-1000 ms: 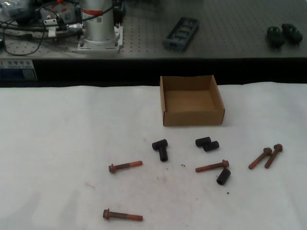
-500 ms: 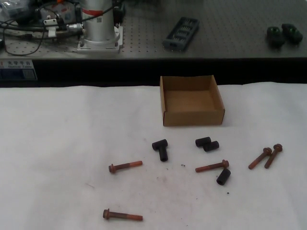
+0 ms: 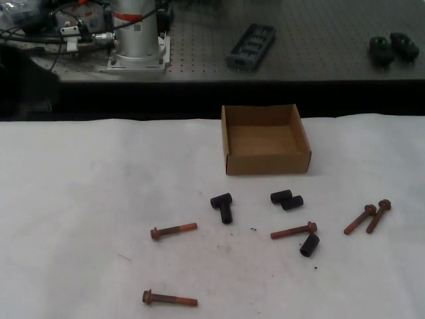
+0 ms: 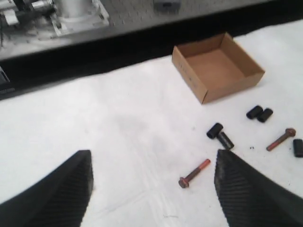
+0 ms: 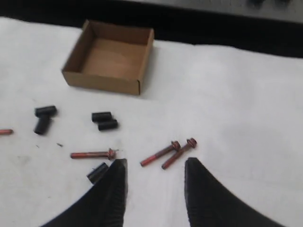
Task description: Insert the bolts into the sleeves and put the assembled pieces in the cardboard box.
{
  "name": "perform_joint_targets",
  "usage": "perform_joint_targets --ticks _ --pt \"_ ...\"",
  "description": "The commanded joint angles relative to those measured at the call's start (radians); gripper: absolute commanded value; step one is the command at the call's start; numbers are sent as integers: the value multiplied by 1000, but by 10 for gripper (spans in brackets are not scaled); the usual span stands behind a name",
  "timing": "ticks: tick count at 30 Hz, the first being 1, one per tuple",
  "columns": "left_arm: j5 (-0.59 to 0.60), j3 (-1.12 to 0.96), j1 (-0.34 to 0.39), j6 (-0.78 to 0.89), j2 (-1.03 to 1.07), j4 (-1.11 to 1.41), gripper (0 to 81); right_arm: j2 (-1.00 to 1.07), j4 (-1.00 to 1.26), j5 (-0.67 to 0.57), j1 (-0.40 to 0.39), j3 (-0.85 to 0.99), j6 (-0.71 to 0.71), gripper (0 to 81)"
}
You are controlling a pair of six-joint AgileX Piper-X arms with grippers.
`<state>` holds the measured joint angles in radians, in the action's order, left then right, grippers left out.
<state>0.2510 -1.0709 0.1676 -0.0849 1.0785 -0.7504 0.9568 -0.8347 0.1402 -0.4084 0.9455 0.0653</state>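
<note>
A: Any bolts in sleeves yet?

B: None. Five rust-coloured bolts (image 3: 173, 230), all bare, and five black sleeves (image 3: 226, 212), all loose on the white cloth (image 3: 80, 199).

A: At the very start, then?

B: Looks that way. Five insertions left to do, then five trips to the cardboard box (image 3: 268, 163).

A: And inside the box?

B: Empty. Sitting open-topped at the far side of the cloth, beyond the scattered parts.

A: Layout of the parts?

B: In the high view, two sleeves touching in an L near the middle, two more side by side just to their right. A fifth just beside the head of the middle bolt (image 3: 293, 230). Two bolts paired at the far right, two well apart on the left.

A: Grippers?

B: Left gripper (image 4: 154, 158) spread wide, holding nothing, above the cloth with one bolt lying between its fingers in its own view. Right gripper (image 5: 155, 163) also parted and empty, above the cloth near the paired bolts.
</note>
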Motion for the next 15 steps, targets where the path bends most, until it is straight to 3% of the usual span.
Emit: perform_joint_targets --ticks 1,5,15 --pt "-3 -7 13 -29 87 3 522 94 -4 57 18 16 -14 266" --pt "-7 -7 47 -47 225 14 522 219 23 56 61 18 13 212" --pt "-46 -7 130 -50 400 143 522 434 42 -90 226 82 189 218"
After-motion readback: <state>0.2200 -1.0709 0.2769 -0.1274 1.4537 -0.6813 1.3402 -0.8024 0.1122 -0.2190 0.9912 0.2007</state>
